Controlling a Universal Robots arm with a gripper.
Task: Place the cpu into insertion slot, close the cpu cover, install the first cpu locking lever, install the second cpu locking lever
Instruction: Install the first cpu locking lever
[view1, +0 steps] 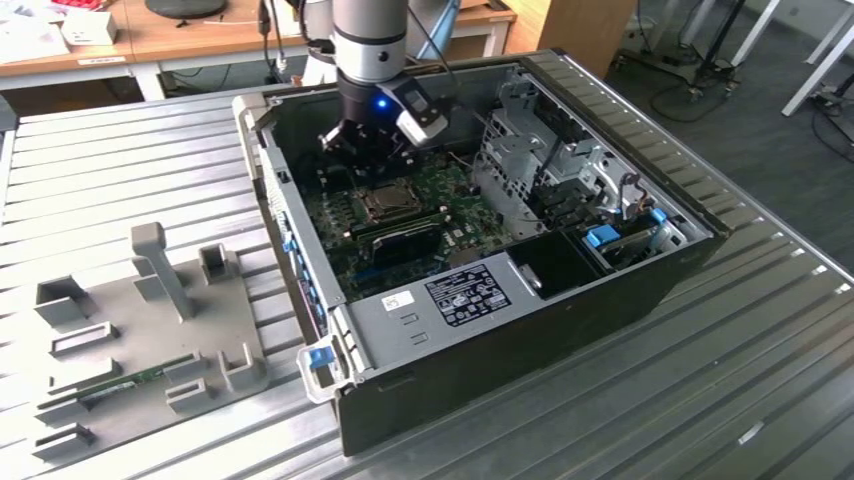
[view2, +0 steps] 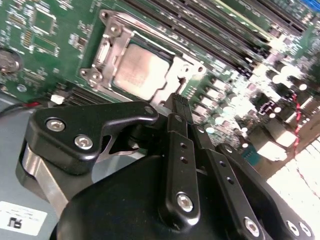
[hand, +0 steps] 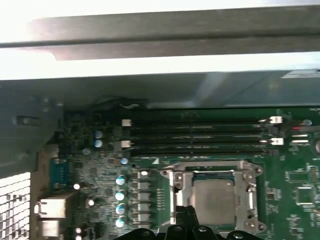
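The cpu (view2: 141, 70) lies in its socket on the green motherboard, its dull grey top showing through the window of the cpu cover (view2: 106, 50), which lies flat around it. In the first wrist view the cpu (hand: 214, 200) and the cover (hand: 252, 198) sit just beyond my fingertips. My gripper (view2: 181, 100) is shut with nothing held, its tips at the socket's edge. In the exterior view the gripper (view1: 358, 155) hangs inside the open computer case just above the cpu (view1: 390, 200). I cannot tell how the locking levers stand.
The open computer case (view1: 587, 290) lies on a ribbed metal table. Memory slots (hand: 200, 137) run beside the socket. Drive cages (view1: 534, 150) fill the case's side toward the exterior view's right. A grey fixture plate (view1: 147, 330) lies on the exterior view's left.
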